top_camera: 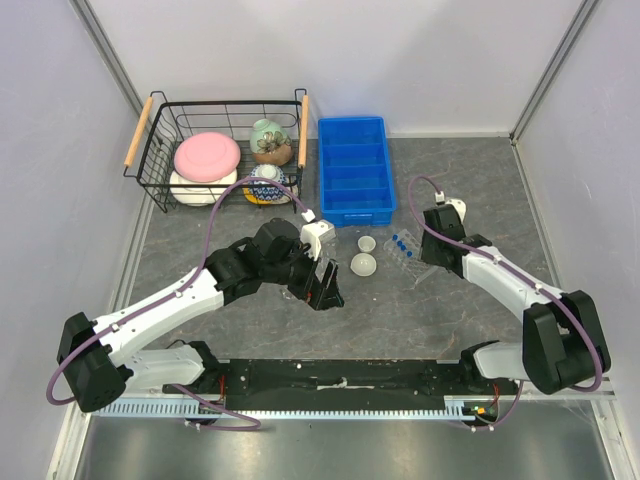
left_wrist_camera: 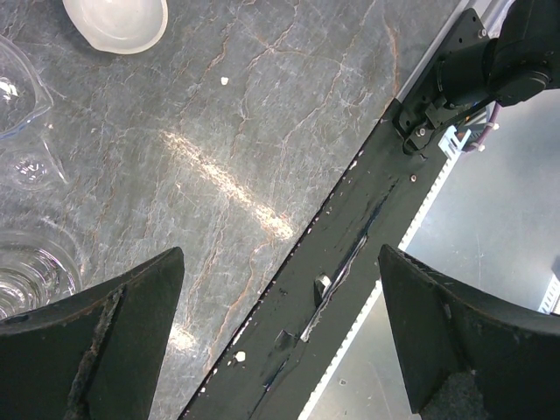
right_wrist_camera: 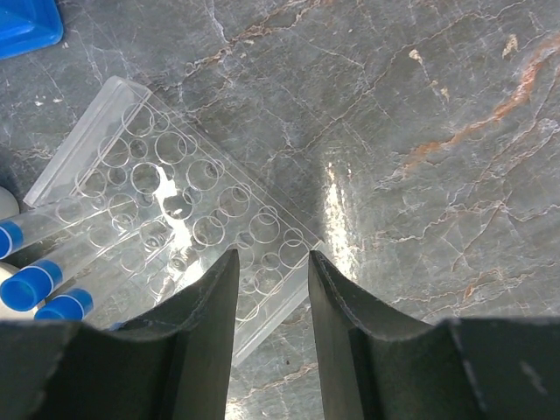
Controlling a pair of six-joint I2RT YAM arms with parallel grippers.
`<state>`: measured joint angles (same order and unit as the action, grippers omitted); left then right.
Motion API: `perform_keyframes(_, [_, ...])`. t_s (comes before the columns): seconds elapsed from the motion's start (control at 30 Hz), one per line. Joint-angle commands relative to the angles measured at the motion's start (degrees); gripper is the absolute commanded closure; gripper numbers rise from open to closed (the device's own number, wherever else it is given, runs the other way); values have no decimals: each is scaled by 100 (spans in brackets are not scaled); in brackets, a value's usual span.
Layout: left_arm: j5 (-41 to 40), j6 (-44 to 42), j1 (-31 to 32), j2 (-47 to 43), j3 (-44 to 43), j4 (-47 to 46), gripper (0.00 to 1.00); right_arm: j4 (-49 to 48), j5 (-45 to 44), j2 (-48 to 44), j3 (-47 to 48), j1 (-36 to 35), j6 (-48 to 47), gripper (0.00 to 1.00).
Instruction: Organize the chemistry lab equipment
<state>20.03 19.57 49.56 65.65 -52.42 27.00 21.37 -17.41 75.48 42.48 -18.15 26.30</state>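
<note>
Left hand [left_wrist_camera: 280, 280] hangs wide open and empty above the grey surface [left_wrist_camera: 262, 105], with clear glass flasks [left_wrist_camera: 26, 271] beside it. Two white dishes [top_camera: 363, 265] sit between the hands. Right hand [right_wrist_camera: 272, 258], part-closed, straddles a corner of the clear rack [right_wrist_camera: 166, 184] bearing blue-capped tubes [right_wrist_camera: 35, 284]; whether it grips cannot be told.

Clear plastic rack [right_wrist_camera: 175, 197], glossy marbled table [right_wrist_camera: 420, 131]

A clear plastic tube rack [right_wrist_camera: 166, 184] dotted with round holes lies flat on a grey marbled counter [right_wrist_camera: 420, 131]. Four clear tubes with blue caps [right_wrist_camera: 35, 282] lie at its left end. The right pincer's [right_wrist_camera: 271, 258] dark fingers stand slightly apart, straddling the rack's near edge. A blue plastic tray's corner [right_wrist_camera: 26, 22] shows far left.
</note>
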Motion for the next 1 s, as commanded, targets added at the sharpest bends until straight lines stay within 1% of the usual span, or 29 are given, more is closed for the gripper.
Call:
perform_keyframes(0.0, [168, -68, -25, -105, 13, -204, 2, -212, 97, 72, -56, 13, -55, 56])
perform_keyframes(0.6, [168, -76, -25, -105, 30, -204, 2, -379, 80, 309, -126, 13, -55, 57])
perform_keyframes(0.97, [168, -68, -25, -122, 22, -204, 2, -440, 124, 415, -152, 13, -46, 62])
